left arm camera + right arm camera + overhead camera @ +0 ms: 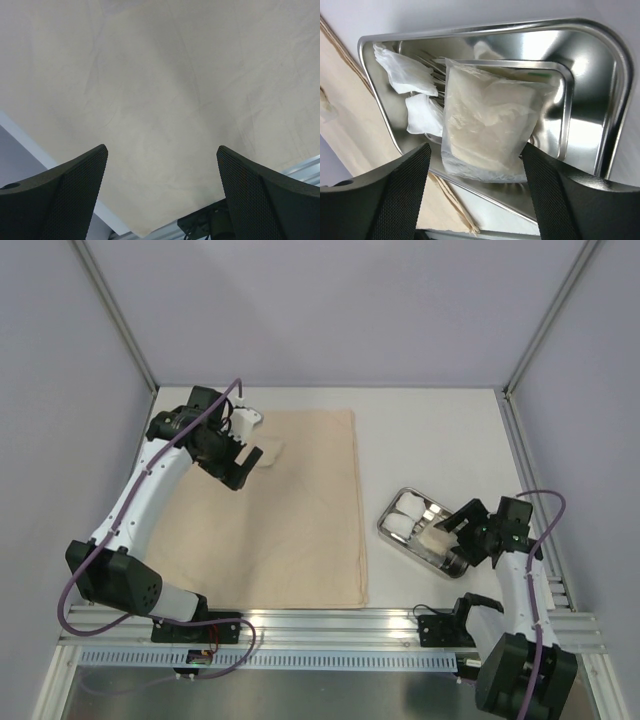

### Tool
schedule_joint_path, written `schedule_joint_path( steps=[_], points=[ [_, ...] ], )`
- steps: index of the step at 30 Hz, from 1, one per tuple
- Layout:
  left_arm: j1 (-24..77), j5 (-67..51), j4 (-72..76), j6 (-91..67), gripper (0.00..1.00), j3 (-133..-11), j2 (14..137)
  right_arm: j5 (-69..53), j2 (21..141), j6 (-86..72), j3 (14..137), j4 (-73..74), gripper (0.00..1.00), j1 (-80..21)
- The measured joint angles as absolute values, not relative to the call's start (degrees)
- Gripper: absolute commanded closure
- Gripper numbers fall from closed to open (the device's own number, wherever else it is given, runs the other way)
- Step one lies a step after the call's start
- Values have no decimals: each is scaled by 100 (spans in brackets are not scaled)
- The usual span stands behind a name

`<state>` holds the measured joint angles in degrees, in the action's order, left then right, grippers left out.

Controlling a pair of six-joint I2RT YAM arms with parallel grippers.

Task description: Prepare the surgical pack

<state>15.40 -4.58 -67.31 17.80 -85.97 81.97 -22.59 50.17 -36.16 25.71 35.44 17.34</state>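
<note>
- The large beige cloth sheet (300, 510) lay spread flat on the left half of the white tabletop (430, 440), lightly creased, with a small separate beige piece lying on it near the far edge.
- The small shiny rectangular steel tray (381, 529) sat askew just right of the sheet, in front of the right arm, with a thin strip of table between them.
- My left gripper (243, 462) hovered over the sheet's far-left part, its fingers spread wide and holding nothing.
- My right gripper (476, 146) hung over the tray with its fingers apart. A clear plastic pouch of pale material (485, 115) lay in the tray between them.
- The sheet's near edge ran just beside the aluminium rail (330, 625) at the table's front, and its left edge passed under the left arm.
- A broad stretch of tabletop showed beyond the tray, up to the far and right walls.
- I counted one sheet, one tray, one pouch and two white gauze squares (402, 70).
- A pale reflection showed in the steel behind the pouch, and thin metal pieces lay under the gauze, too hidden for me to name.
</note>
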Motion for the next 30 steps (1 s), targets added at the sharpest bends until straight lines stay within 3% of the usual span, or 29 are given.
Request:
schedule_joint_path(
  steps=[4, 5, 8, 18, 22, 24, 30],
  points=[
    [1540, -434, -6687, 1778, 0, -8582, 8219, -1831, 4766, -3575, 2764, 3868, 16, 1734],
    [1540, -425, -6670, 1778, 0, -8576, 8230, -1708, 4685, -3570, 2840, 3948, 8, 1734],
    [1540, -390, -6643, 1767, 0, -8571, 8278, -1472, 4488, -3553, 3059, 4130, 0, 1734],
    [1540, -91, -6388, 1634, 3, -8569, 8350, -884, 4386, -3256, 4383, 4471, 0, 1715],
    [1542, 115, -6307, 1570, 22, -8772, 8602, -642, 4484, -3094, 4851, 4519, 0, 1507],
    [1577, 224, -6283, 1535, 25, -9059, 8949, -519, 4615, -2998, 5052, 4519, 0, 1304],
    [2080, 687, -6191, 1511, 21, -9710, 10158, 202, 5282, -2674, 5411, 4495, 0, 71]
  ],
)
